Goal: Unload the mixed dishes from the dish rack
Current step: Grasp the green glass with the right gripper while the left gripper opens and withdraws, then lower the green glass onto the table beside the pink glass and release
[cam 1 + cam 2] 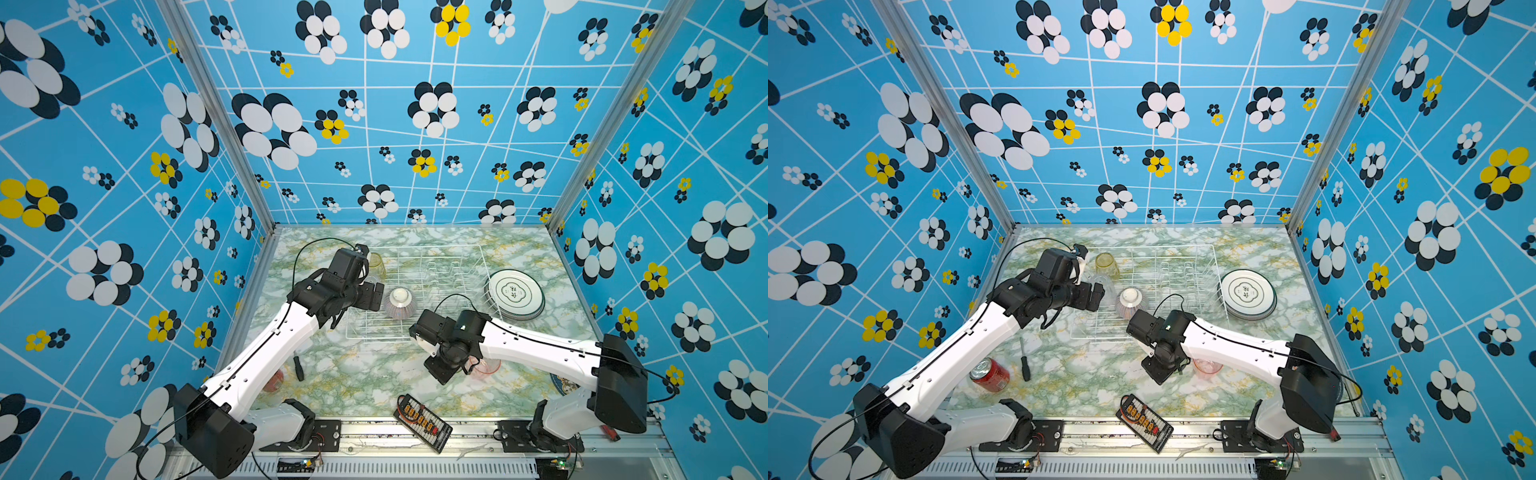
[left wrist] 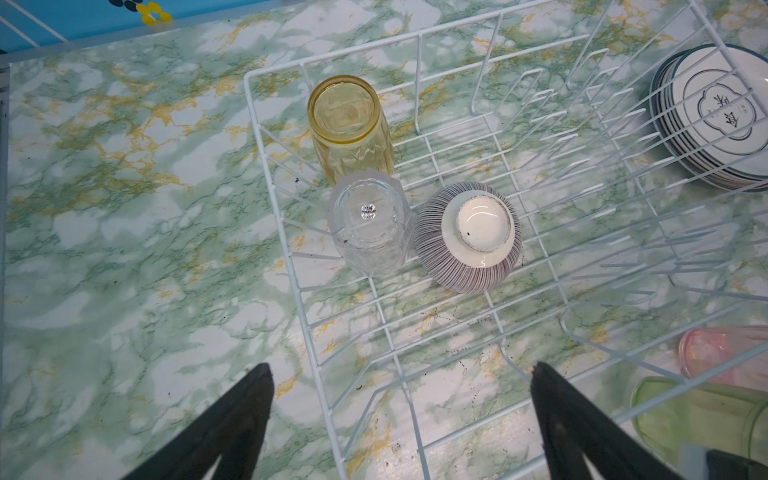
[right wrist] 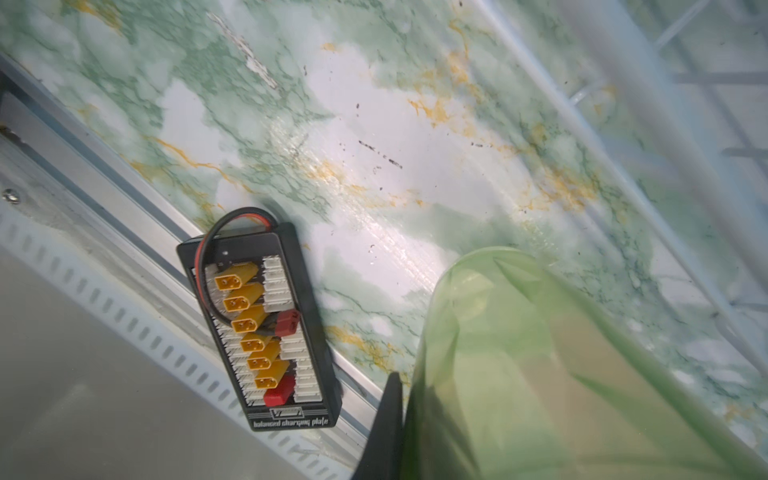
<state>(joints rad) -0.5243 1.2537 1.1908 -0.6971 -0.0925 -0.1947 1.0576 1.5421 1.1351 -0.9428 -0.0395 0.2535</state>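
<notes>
Left wrist view: left gripper (image 2: 401, 368) hung spread open over the dish rack's (image 2: 249, 77) edge.
Clear tumbler (image 2: 370, 228) stood upside down inside, straight ahead of its empty jaws, axis vertical; right gripper (image 3: 457, 407) clenched the green tumbler (image 3: 519, 332).

Green tumbler (image 3: 519, 353) in jaws; chg plate (image 3: 257, 328) nearby.

In the dish rack (image 2: 436, 328), the yellow tumbler (image 2: 347, 124), clear tumbler (image 2: 370, 232) and striped bowl (image 2: 467, 237) are packed closely in one corner, and hardly any gap is left between them. The rack floor under the wide-open left pincer (image 2: 401, 365) is unoccupied. Upright prongs (image 2: 536, 104) are met beyond the bowl. The green tumbler (image 2: 698, 415) and pink tumbler (image 2: 723, 353) are found just outside the rack wall.
</notes>
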